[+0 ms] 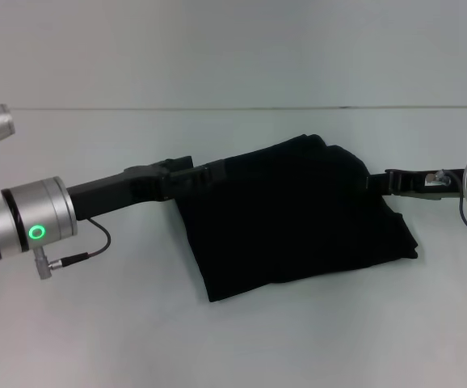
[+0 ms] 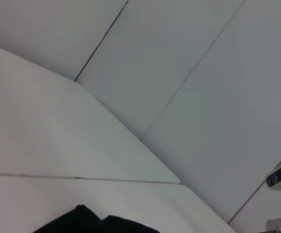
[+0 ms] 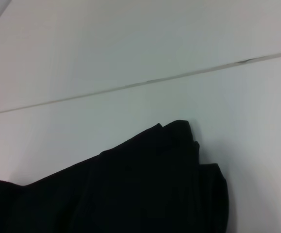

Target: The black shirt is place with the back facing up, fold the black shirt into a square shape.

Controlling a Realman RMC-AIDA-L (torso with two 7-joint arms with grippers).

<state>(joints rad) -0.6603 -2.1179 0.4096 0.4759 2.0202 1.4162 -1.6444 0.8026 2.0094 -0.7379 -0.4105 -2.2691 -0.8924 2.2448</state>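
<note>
**Q:** Head view: where does the black shirt (image 1: pixel 294 214) lie relative to each pincer?

**A:** It lies mid-worktop (image 1: pixel 96 323) as a compact, many-layered bundle, roughly four-sided but skewed, its far corner bunched. The left pincer (image 1: pixel 187 172) hovers open above the bundle's left far edge; the right pincer (image 1: pixel 383 182) meets its right edge. The shirt thus sits between the two, each arm reaching inward toward it.

**Q:** Are the pincers clenched on cloth?

**A:** The left is not; for the right, one cannot tell: black fingers merge with black fabric there, and neither wrist view shows its own fingers.

**Q:** Which axis governs the next move?

**A:** Judged from the outline, the bundle's long axis runs left to right, tilted so that its near-left corner sits closest to the robot. Squaring it would likely mean aligning that edge. The right pincer is nearer the cloth.
</note>
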